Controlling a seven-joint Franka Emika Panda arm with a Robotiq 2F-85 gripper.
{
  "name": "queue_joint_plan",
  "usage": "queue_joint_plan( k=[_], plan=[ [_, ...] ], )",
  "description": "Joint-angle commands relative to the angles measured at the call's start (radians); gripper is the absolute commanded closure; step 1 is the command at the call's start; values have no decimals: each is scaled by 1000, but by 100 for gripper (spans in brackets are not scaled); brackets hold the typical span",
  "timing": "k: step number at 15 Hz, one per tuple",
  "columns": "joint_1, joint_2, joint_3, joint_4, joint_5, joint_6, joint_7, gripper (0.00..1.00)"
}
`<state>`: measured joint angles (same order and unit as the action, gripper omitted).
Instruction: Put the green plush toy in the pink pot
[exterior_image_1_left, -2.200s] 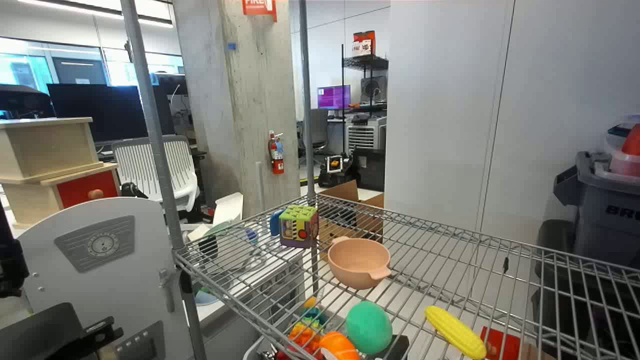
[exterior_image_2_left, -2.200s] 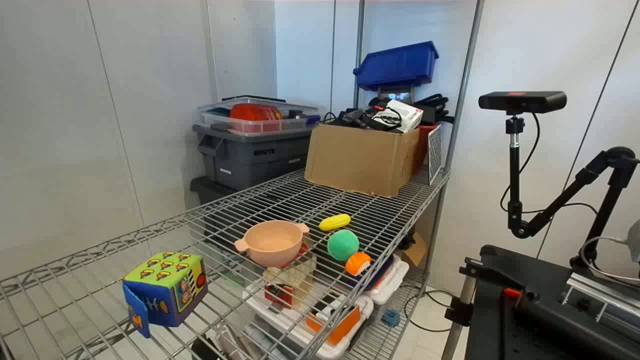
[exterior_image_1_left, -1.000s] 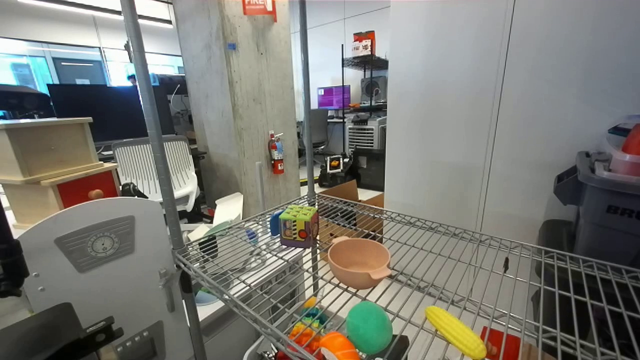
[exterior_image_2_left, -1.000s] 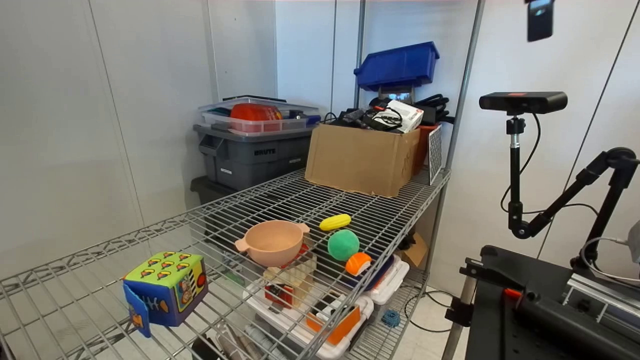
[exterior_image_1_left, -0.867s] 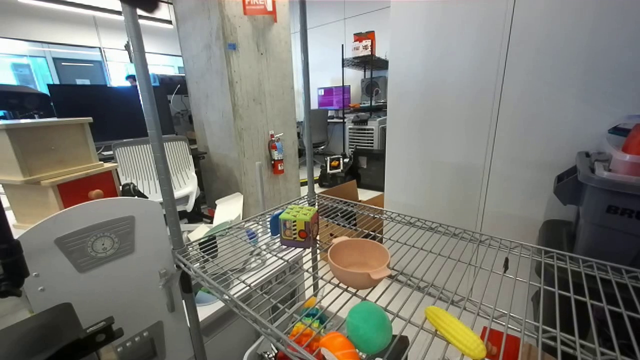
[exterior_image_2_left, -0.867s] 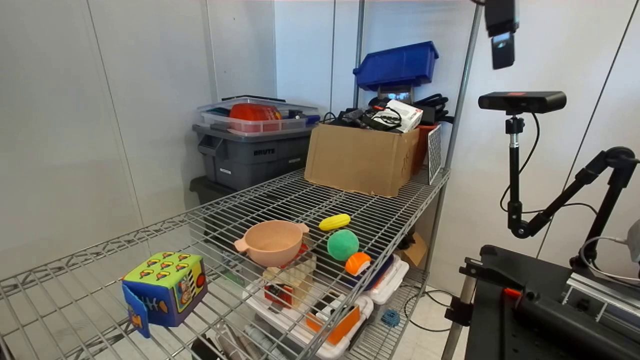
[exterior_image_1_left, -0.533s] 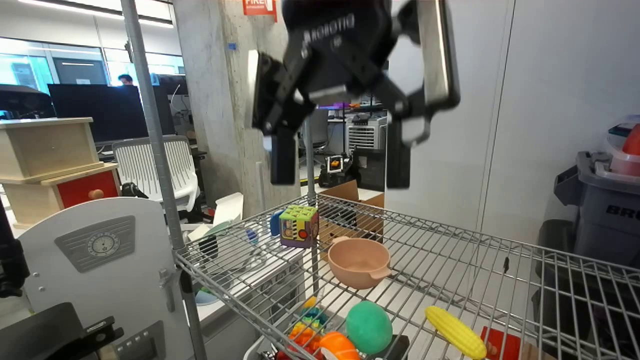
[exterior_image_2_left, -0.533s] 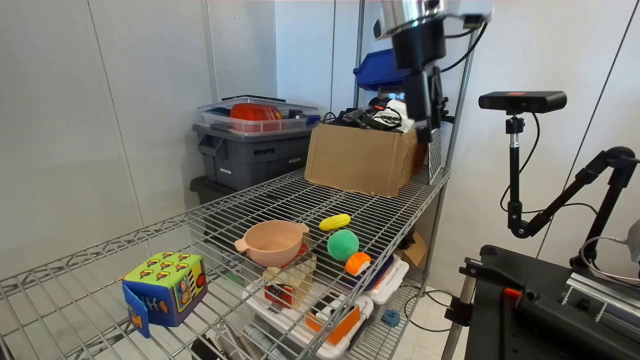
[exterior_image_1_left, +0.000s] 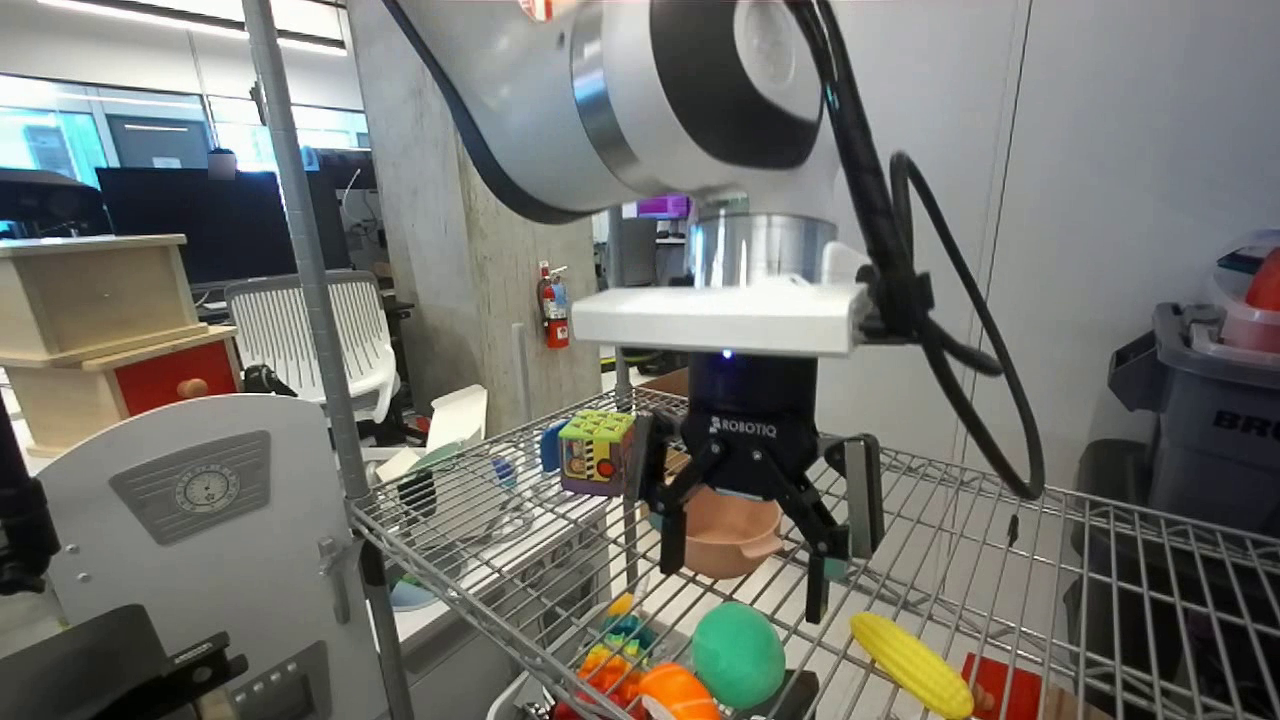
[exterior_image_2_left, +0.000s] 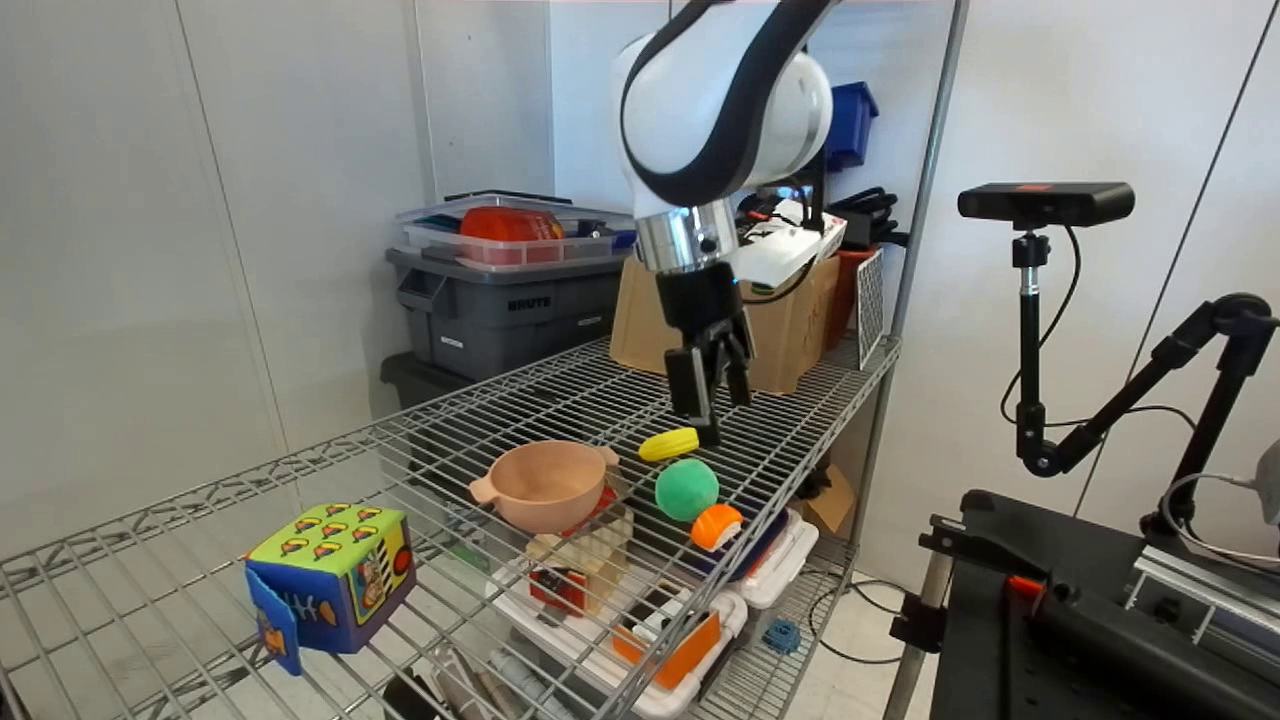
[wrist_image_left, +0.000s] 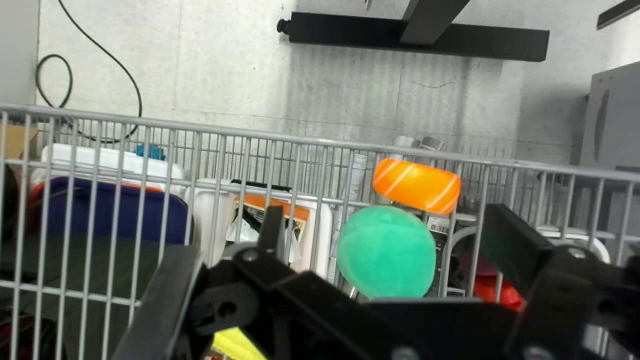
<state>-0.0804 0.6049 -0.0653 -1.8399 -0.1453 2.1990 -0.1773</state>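
In an exterior view we noted the robot arm (exterior_image_1_left: 650, 110) extended over the wire shelf (exterior_image_1_left: 1130, 513), the gripper (exterior_image_1_left: 745, 578) pointing down with its fingers (exterior_image_1_left: 672, 540) spread well apart. The gripper hid part of the pink pot (exterior_image_1_left: 718, 543), which stood upright on the shelf. We recorded the green plush toy (exterior_image_1_left: 738, 655) on the shelf wires, outside the pot. The orange toy (exterior_image_1_left: 678, 692) lay just beside it; we could not tell whether the two touched. The yellow corn toy (exterior_image_1_left: 910, 665) lay on the opposite side, apart from it. The soft cube (exterior_image_1_left: 595, 453) sat toward a corner of the shelf.

In an exterior view we logged the cardboard box (exterior_image_2_left: 790, 340) at the shelf's far end, behind the gripper. A fingertip overlapped the end of the yellow corn toy along our line of sight. The green plush toy lay between the yellow corn toy and the orange toy, near the pink pot. A gray bin (exterior_image_2_left: 540, 325) stood behind the shelf.

In the wrist view we saw the green plush toy framed between the parted fingers, its lowest edge covered by the gripper. A dark blue item (wrist_image_left: 128, 210) showed below the shelf wires, and a black metal foot (wrist_image_left: 420, 37) rested on the floor (wrist_image_left: 225, 60).
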Motion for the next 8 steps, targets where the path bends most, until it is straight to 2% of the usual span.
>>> queue_joint_plan(
  k=[1, 8],
  plan=[
    [-9, 208, 22, 251, 35, -49, 6, 0],
    [12, 422, 52, 624, 60, -321, 10, 0]
  ],
)
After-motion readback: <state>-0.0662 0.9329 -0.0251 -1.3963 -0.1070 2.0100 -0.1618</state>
